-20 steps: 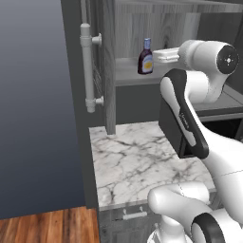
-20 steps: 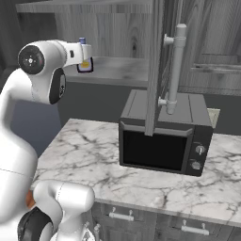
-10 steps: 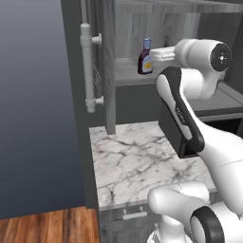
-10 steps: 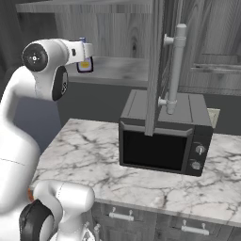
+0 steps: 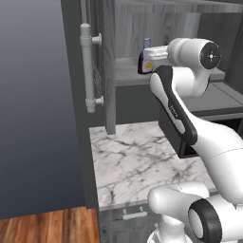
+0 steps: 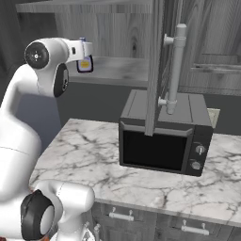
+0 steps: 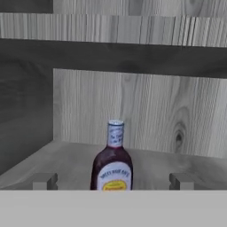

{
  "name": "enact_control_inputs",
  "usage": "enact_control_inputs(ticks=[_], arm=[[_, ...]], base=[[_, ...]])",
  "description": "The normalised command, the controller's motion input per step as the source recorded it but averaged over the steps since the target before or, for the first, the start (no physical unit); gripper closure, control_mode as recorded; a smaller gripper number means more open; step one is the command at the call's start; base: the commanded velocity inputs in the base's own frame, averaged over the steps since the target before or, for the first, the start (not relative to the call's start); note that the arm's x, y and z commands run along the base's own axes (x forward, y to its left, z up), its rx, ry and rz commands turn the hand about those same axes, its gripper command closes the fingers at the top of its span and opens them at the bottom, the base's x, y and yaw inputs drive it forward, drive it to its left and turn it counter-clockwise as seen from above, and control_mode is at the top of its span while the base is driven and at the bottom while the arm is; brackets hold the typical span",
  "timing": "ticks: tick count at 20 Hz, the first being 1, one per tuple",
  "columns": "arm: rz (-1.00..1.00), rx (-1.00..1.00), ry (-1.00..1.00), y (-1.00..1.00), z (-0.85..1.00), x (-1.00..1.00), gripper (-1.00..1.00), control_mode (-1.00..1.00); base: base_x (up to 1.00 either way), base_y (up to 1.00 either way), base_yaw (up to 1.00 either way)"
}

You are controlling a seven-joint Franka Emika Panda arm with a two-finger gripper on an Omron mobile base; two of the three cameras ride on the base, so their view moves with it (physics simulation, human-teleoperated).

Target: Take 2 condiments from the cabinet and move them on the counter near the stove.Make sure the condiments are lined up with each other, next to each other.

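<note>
One condiment, a dark brown bottle with a blue cap and a yellow-white label, stands upright on a shelf of the open cabinet. My gripper is open at shelf height. Its two fingertips stand wide on either side of the bottle, which sits centred just ahead of them. From the left base view the bottle is partly covered by my white hand; from the right base view the bottle's label shows just under the hand. The stove and the counter beside it are out of view.
The cabinet door stands open with its long pale bar handle left of the arm. A black microwave sits on the marble top under the shelves. Another shelf runs above the bottle.
The arm has reached a little further into the cabinet, bringing the hand closer to the bottle. The jaws have stayed open and the bottle has not moved.
</note>
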Motion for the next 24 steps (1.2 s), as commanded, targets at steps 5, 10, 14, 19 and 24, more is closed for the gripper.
enact_control_inputs(ticks=[5,10,14,19,24], arm=[[0.00,0.00,0.00,0.00,-0.02,0.24,-1.00,-1.00],[0.00,0.00,0.00,0.00,-0.05,0.22,-1.00,-1.00],[0.00,0.00,0.00,0.00,-0.05,0.23,-1.00,-1.00],[0.00,0.00,0.00,0.00,-0.05,0.24,-1.00,-1.00],[0.00,0.00,0.00,0.00,-0.03,0.21,-1.00,-1.00]], base=[[0.00,0.00,0.00],[0.00,0.00,0.00],[0.00,0.00,0.00],[0.00,0.00,0.00],[0.00,0.00,0.00]])
